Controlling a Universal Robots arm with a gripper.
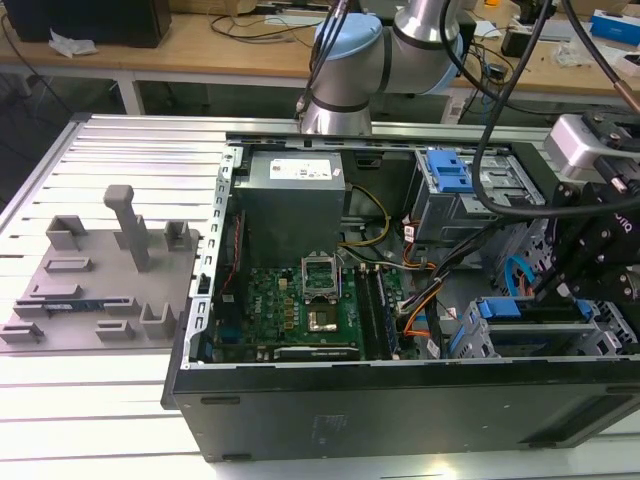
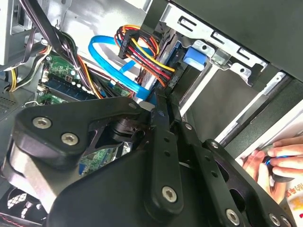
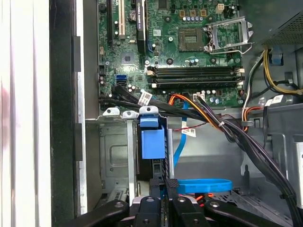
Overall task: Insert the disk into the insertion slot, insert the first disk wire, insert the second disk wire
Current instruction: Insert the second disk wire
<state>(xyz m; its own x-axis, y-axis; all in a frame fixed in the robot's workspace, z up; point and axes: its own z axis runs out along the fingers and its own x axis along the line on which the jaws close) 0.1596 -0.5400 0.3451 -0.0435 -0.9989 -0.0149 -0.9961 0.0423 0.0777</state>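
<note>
Step in hand: the disk (image 3: 152, 141) already sits edge-on in the insertion slot (image 3: 113, 153), its blue frame showing at the mouth, so I judge I am on the first disk wire.
My fingers: my fingers (image 3: 171, 183) are drawn close together right at the back edge of the disk; whether they pinch a plug between them I cannot tell.
Wires near me: the blue flat cable (image 3: 203, 185) loops just beside my tips, and in the second wrist view the black plug (image 2: 163, 78) on the bundle of coloured wires (image 2: 142, 49) hangs just past them.
What the work calls for: as I judge it, the plug squared to the disk's socket and pushed straight, with no sideways load on the thin cable.
My arm: in the exterior view it reaches over the computer case (image 1: 400, 400) on the desk (image 1: 110, 400) and bends down into the corner at that view's right.
Also near: a hand (image 2: 279, 158) rests outside the case wall.
</note>
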